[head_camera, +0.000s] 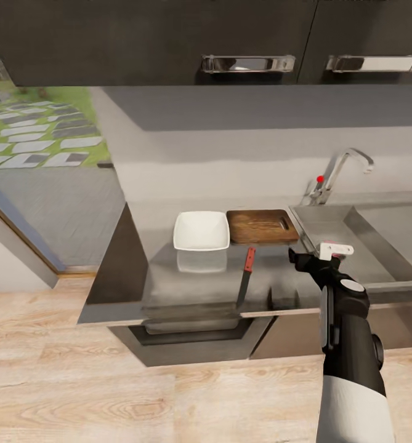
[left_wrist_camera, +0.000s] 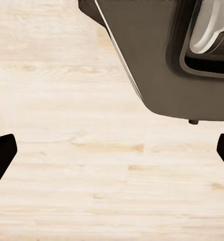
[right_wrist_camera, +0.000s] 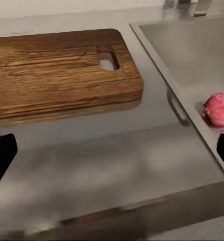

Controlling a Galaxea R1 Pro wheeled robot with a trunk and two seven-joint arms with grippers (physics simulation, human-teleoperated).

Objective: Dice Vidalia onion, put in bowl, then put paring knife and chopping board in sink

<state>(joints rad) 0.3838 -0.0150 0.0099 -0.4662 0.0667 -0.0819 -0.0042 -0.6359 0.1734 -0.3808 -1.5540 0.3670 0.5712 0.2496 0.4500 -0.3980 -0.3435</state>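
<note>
Evenly, softly lit; no hard shadows. Dull glare and a pale reflection of the bowl [head_camera: 201, 231] on the glossy countertop [head_camera: 169, 277], left of the right gripper [head_camera: 319, 253]. Slight softness throughout; smeared blur along the counter edge nearest the gripper.

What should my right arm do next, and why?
Probably shift the right gripper sideways toward the sink and down to the Vidalia onion. Its fingers look spread with nothing between them, hovering over countertop beside the chopping board, and the onion sits unpicked.
</note>
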